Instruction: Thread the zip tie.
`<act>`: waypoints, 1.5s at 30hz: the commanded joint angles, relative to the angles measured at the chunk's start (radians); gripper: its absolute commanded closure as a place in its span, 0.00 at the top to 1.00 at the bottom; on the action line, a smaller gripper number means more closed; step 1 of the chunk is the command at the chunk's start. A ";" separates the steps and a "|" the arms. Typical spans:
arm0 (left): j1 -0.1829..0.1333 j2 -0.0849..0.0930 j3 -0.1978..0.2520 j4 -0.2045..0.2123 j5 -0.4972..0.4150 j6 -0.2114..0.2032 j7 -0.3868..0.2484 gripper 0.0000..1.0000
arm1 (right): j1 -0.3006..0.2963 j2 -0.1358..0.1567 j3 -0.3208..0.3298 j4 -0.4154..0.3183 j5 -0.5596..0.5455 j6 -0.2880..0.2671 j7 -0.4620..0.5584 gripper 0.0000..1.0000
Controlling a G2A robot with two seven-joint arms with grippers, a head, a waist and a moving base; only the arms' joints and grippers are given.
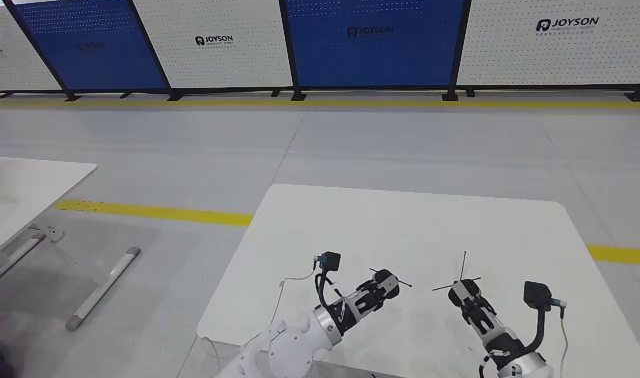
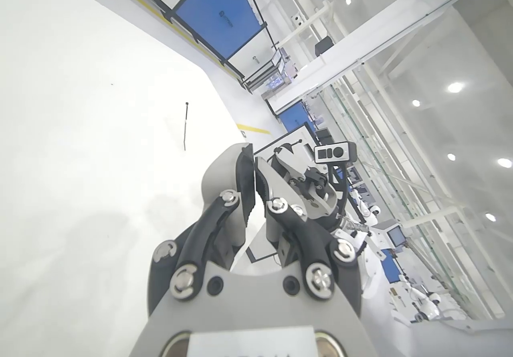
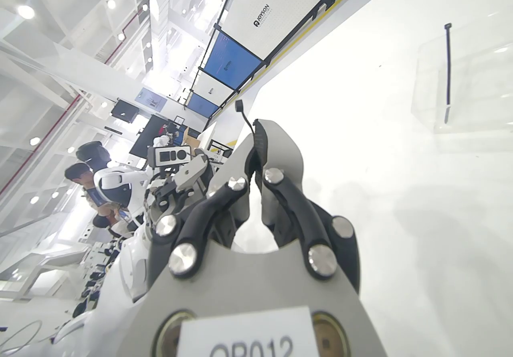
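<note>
Right wrist view | right gripper [image 3: 256,125] clamped on zip tie [image 3: 240,106] | left gripper [image 2: 253,154] jaws together | grippers apart; threading seemingly not begun

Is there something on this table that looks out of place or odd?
A loose zip tie lies alone on the table, held by nothing, while the right claw is shut on a second zip tie. Nothing looks spilled or broken.

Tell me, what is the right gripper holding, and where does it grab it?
A zip tie, pinched in the shut right gripper by the strap, near its middle.
</note>
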 commanded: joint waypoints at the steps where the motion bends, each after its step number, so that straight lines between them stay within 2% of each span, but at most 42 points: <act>1: 0.005 0.003 -0.009 0.008 0.008 -0.011 -0.002 0.00 | 0.000 0.000 0.000 0.000 0.000 0.000 0.000 0.00; 5: 0.012 0.006 -0.015 0.023 0.024 -0.035 0.007 0.00 | 0.000 0.000 0.000 0.000 0.000 0.000 0.000 0.00; 10: 0.012 0.006 -0.015 0.023 0.024 -0.035 0.007 0.00 | 0.000 0.000 -0.001 0.000 0.001 -0.001 -0.001 0.00; 17: 0.012 0.006 -0.015 0.023 0.024 -0.035 0.007 0.00 | -0.010 -0.005 -0.047 -0.013 -0.029 -0.044 -0.019 0.00; 21: 0.012 0.006 -0.015 0.023 0.024 -0.035 0.007 0.00 | 0.012 -0.009 -0.068 0.010 -0.046 -0.018 -0.033 0.00; 31: 0.012 0.006 -0.015 0.023 0.024 -0.035 0.007 0.00 | 0.012 -0.009 -0.068 0.010 -0.046 -0.018 -0.033 0.00; 33: 0.014 0.003 -0.008 0.023 -0.027 -0.022 0.001 0.00 | 0.012 -0.009 -0.068 0.010 -0.046 -0.018 -0.033 0.00; 36: 0.006 0.001 -0.008 0.021 -0.106 0.004 -0.040 0.00 | 0.012 -0.009 -0.068 0.010 -0.046 -0.018 -0.033 0.00; 39: 0.008 0.001 -0.012 0.012 -0.122 0.024 -0.029 0.00 | 0.012 -0.009 -0.068 0.010 -0.046 -0.018 -0.033 0.00; 45: 0.010 0.001 -0.013 0.009 -0.130 0.025 -0.027 0.00 | 0.012 -0.009 -0.068 0.010 -0.046 -0.018 -0.033 0.00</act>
